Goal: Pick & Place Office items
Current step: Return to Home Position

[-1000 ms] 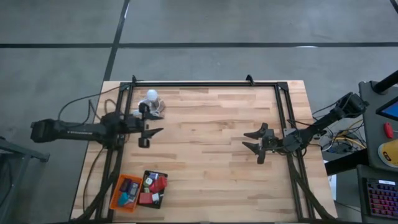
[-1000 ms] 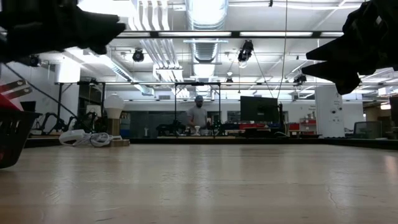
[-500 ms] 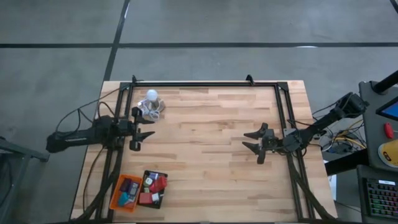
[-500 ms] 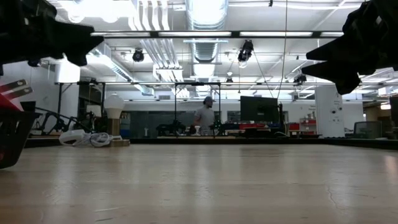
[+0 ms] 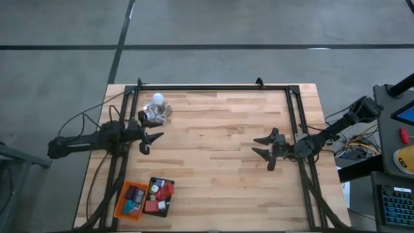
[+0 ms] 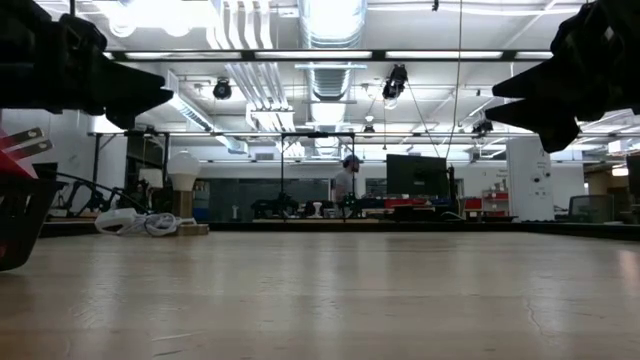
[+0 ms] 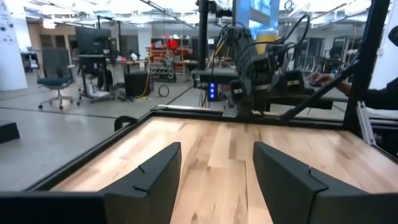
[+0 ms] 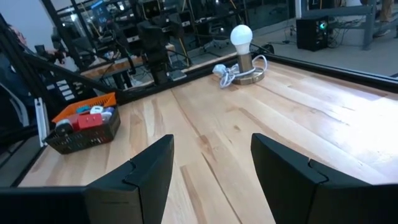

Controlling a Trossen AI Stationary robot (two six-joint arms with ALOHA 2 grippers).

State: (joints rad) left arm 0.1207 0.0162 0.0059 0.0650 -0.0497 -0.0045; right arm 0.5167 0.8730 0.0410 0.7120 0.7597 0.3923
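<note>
High view: left pincer has pulled back toward the left edge of the counter, jaws wide and empty. Right pincer waits unmoved, also spread, holding nothing. The office items lie in the two trays near the left arm, so sorting looks finished.

Your high view looks straight down | low: from 6 toward 12 o'clock | wrists: left faces 3, right 9 | all share table

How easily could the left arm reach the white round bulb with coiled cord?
Probably yes: the open, empty left gripper hangs close beside the white round bulb, with nothing between them.
</note>
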